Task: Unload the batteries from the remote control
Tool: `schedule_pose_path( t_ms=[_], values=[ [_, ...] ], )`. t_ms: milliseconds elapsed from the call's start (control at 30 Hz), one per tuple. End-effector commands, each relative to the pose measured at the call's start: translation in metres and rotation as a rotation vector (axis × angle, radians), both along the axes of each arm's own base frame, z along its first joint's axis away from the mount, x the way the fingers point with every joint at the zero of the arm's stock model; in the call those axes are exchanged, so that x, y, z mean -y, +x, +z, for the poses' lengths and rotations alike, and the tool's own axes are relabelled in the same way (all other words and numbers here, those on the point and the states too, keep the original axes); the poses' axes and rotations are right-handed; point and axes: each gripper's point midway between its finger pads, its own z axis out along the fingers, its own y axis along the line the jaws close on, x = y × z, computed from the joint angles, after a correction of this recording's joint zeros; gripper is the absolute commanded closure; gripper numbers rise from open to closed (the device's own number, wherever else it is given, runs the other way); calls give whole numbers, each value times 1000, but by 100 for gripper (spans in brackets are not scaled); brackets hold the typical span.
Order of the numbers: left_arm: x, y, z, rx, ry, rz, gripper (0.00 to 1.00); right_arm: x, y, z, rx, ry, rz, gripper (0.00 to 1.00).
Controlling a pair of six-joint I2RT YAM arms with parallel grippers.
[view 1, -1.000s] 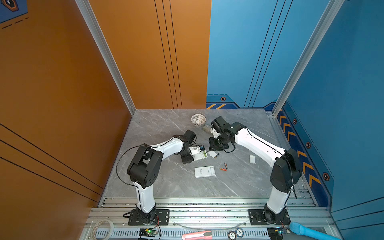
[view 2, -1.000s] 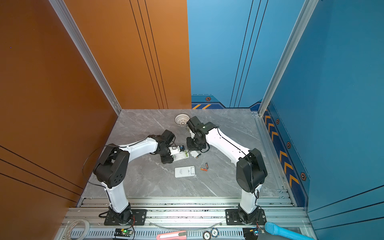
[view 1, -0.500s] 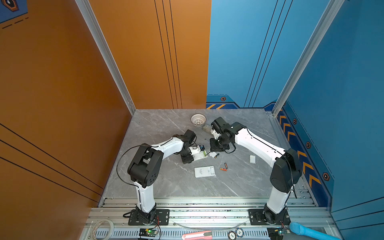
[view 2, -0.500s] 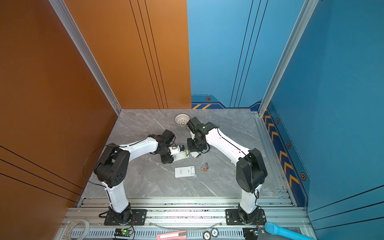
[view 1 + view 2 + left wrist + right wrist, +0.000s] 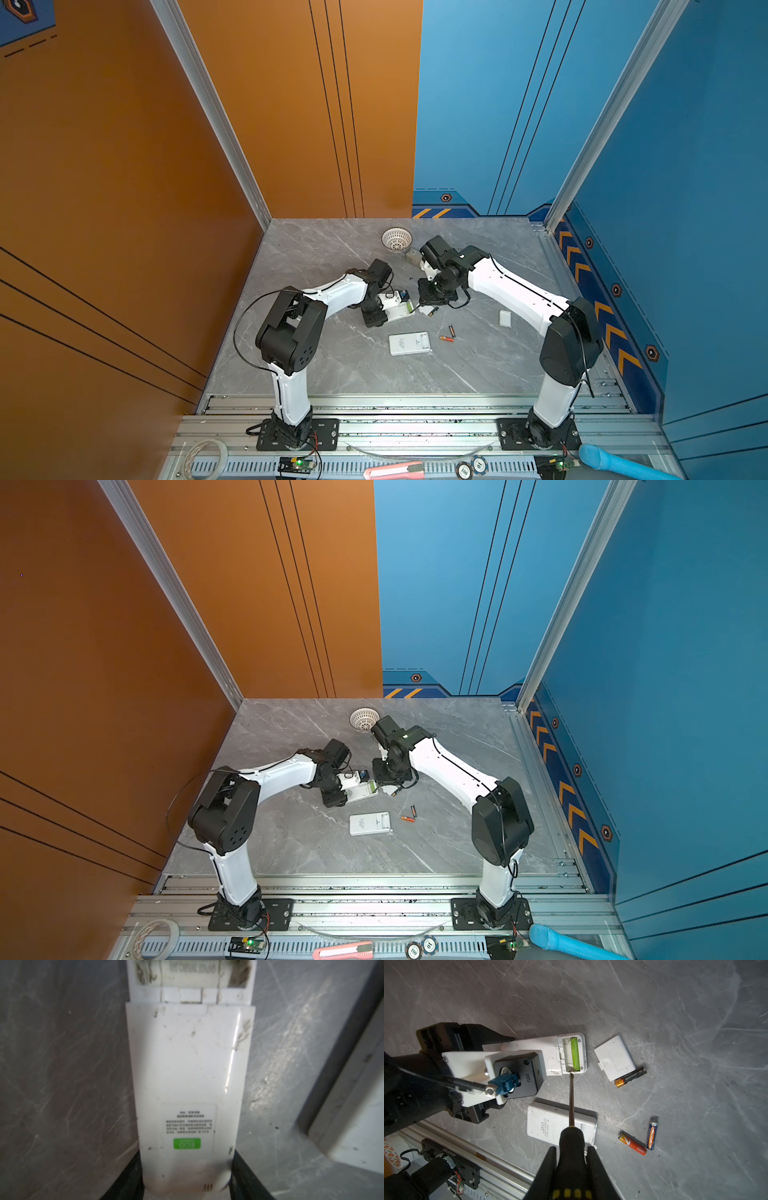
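Inside the open back of the remote control (image 5: 550, 1051), one green battery (image 5: 574, 1053) lies across the remote. The left tool (image 5: 187, 1176) is clamped on the remote's other end and holds it flat on the bench (image 5: 675, 1022). The right tool (image 5: 572, 1148) is clamped on the screwdriver (image 5: 571, 1101), so it is the nearer one. The screwdriver lines up with the battery's long way, with its tip right at the battery's end. Three loose batteries (image 5: 632, 1144) lie on the bench. I think the tip must slip under that end and lift.
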Motion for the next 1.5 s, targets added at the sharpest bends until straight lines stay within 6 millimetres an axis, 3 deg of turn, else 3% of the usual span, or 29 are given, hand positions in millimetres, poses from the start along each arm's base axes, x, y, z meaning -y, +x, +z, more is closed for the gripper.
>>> schedule_pose_path(
  t_ms=[0, 233, 567, 1033, 1467],
  values=[
    [-6, -26, -25, -132, 32, 4, 93, 9, -5, -2, 0, -45, -5, 100],
    [-5, -26, -25, -132, 27, 4, 92, 12, -2, -1, 23, -71, 6, 100],
    [-4, -26, -25, -136, 27, 6, 92, -9, 1, 23, 56, 39, 38, 100],
    [-4, -26, -25, -135, 23, 8, 92, -3, 1, 7, 50, -23, 54, 100],
    [-2, -27, -24, -143, 13, 5, 92, -1, 9, 5, 73, -38, 48, 100]
  ],
)
